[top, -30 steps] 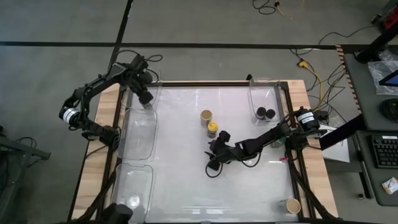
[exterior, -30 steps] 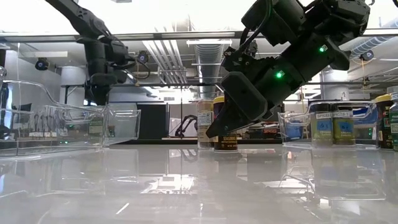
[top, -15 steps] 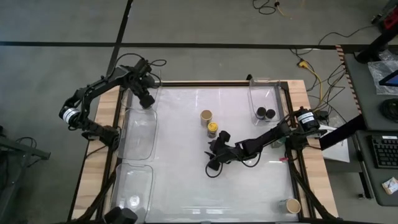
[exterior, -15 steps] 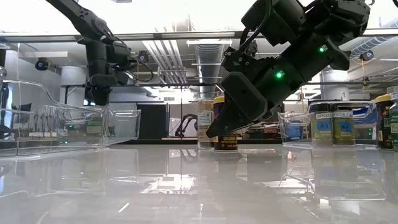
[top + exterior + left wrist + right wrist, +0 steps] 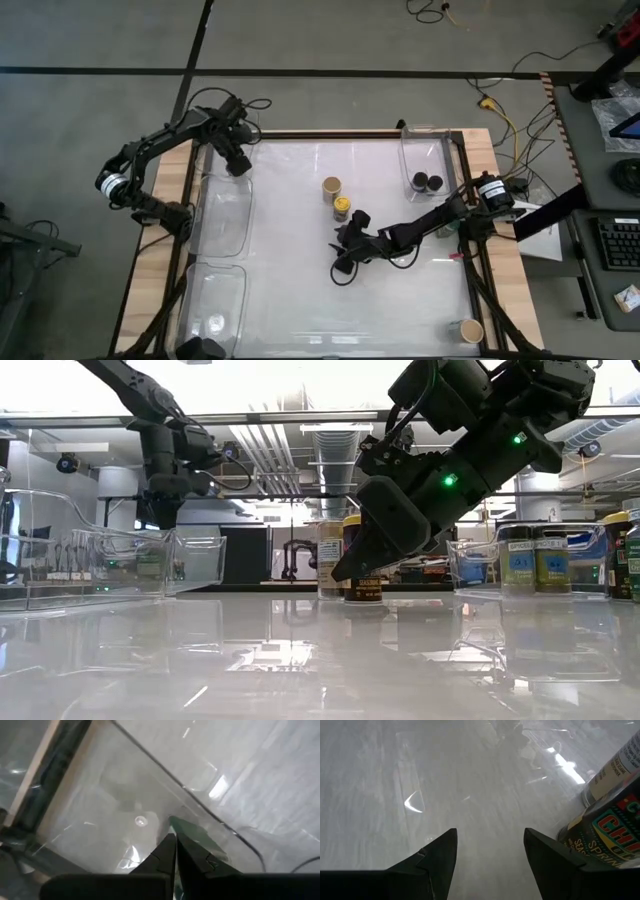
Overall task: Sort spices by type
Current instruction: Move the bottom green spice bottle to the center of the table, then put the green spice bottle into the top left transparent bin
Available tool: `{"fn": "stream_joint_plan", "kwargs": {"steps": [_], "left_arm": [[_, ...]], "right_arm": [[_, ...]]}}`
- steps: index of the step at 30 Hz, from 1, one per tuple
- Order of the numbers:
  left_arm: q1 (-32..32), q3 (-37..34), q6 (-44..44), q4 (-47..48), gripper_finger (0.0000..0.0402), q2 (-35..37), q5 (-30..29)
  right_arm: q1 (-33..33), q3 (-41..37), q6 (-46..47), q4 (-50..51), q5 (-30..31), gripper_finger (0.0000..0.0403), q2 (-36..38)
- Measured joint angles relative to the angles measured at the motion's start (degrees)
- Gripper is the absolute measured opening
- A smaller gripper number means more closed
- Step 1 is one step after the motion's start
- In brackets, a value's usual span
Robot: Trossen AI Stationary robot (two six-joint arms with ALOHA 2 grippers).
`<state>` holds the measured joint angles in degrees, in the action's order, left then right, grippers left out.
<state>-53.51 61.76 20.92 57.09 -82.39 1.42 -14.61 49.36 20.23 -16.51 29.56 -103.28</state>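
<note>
The desk (image 5: 300, 290) carries clear bins (image 5: 222, 215) and spice jars. To grasp well, the right tool (image 5: 343, 252), its fingers spread and empty, should line up first with the yellow-lid jar (image 5: 342, 207), standing off to its side. The left tool (image 5: 238, 165), pressed together, hovers over a bin, right above a jar.

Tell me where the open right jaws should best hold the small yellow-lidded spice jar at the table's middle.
Probably around the upright yellow-lidded spice jar body, below the lid, coming level from the right gripper side. The tan-lidded jar stands close on its far side, so the near side is freer.
</note>
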Motion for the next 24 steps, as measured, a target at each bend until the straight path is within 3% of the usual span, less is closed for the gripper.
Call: {"fn": "stream_joint_plan", "kwargs": {"steps": [18,24], "left_arm": [[0.28,0.44,1.03,-4.24,0.0000,0.27,0.60],[0.35,4.96,0.89,-6.16,0.0000,5.80,0.65]], "right_arm": [[0.00,0.00,0.13,0.00,0.02,0.0219,0.00],[0.00,-0.02,-2.25,3.34,2.29,0.0219,4.09]]}}
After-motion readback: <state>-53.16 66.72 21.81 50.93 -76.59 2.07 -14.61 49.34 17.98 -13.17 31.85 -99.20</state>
